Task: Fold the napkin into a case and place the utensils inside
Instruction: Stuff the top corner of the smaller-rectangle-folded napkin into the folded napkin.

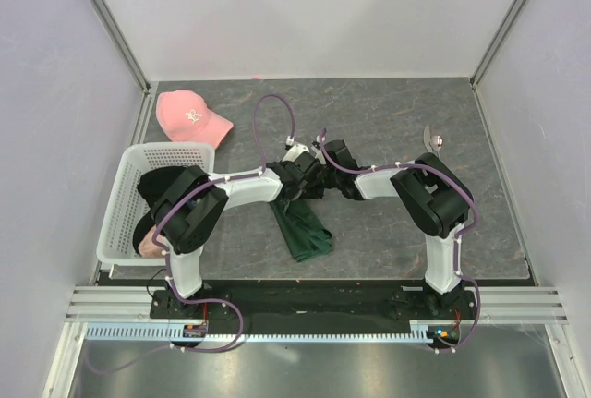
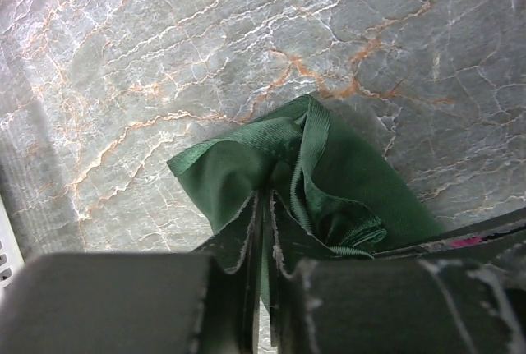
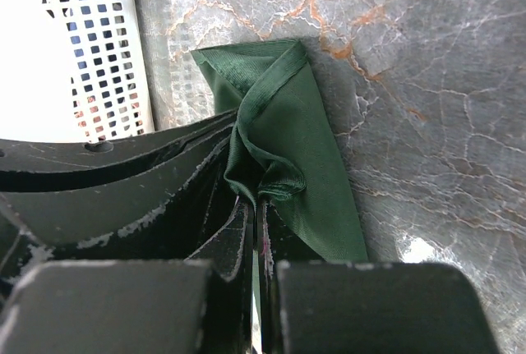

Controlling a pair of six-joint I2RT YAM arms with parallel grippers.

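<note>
The dark green napkin (image 1: 302, 230) lies bunched and partly folded at the table's middle, its near end spread toward the front. My left gripper (image 1: 297, 179) is shut on a pinch of the napkin (image 2: 246, 165). My right gripper (image 1: 321, 179) is shut on another pinch of the napkin (image 3: 292, 132), right beside the left one. The two grippers meet above the cloth's far end. The silver utensils (image 1: 431, 139) lie at the right, beyond the right arm's elbow.
A pink cap (image 1: 189, 115) lies at the back left. A white basket (image 1: 125, 193) with a black garment (image 1: 152, 186) stands at the left edge; its wall shows in the right wrist view (image 3: 90, 50). Grey marbled table (image 1: 388, 107) all round.
</note>
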